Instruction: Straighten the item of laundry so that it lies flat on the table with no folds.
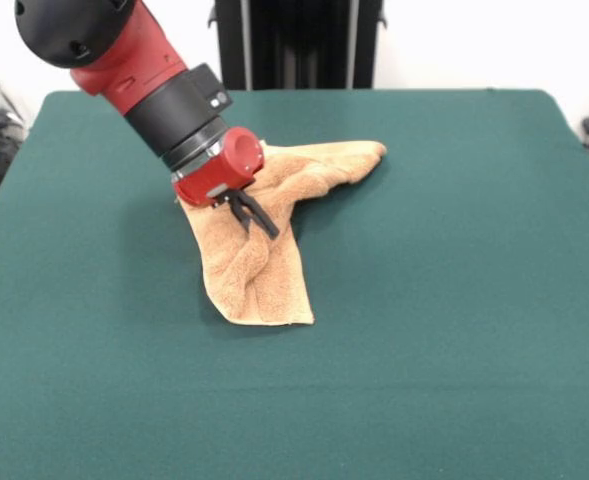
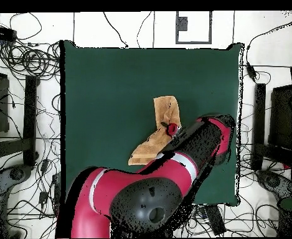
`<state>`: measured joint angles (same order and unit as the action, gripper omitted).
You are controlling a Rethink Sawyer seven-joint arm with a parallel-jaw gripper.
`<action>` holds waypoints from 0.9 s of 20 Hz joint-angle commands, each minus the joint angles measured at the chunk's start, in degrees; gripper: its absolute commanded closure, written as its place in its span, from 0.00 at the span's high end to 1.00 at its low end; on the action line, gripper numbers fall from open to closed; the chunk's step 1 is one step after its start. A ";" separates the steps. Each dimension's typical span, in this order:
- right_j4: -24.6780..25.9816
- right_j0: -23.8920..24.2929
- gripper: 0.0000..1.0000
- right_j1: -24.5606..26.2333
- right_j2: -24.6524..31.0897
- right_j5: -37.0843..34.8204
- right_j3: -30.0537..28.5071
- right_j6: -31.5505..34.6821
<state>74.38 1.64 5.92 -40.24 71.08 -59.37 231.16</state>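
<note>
Arm (image 1: pixel 154 85) enters from top left in front view, angled down toward centre. Red wrist (image 1: pixel 219 165) tilted, black fingers (image 1: pixel 261 216) pointing down-right. Hand (image 1: pixel 254 212) looks closed, fingers apart with towel between them, low, just off the surface. Overhead view: arm (image 2: pixel 173 171) bends at the elbow, hand (image 2: pixel 172 129) near centre.

Small orange-tan terry towel (image 1: pixel 264 265): near-robot part hidden under red-and-black arm (image 1: pixel 164 90). Black gripper (image 1: pixel 257 217): fingers apart.
</note>
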 commanded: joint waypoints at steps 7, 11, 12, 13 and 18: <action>10.11 -2.97 0.00 19.75 6.05 -5.75 4.84 13.64; 7.97 -2.66 1.00 19.31 6.20 -6.73 3.73 10.42; 7.60 -2.64 1.00 19.34 6.13 -6.77 3.67 10.37; 7.00 -2.70 1.00 19.53 5.80 -6.49 3.66 10.12; 6.85 -2.84 1.00 20.03 5.29 -4.99 3.90 11.19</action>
<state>79.64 0.03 8.84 -44.46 77.73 -52.23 231.16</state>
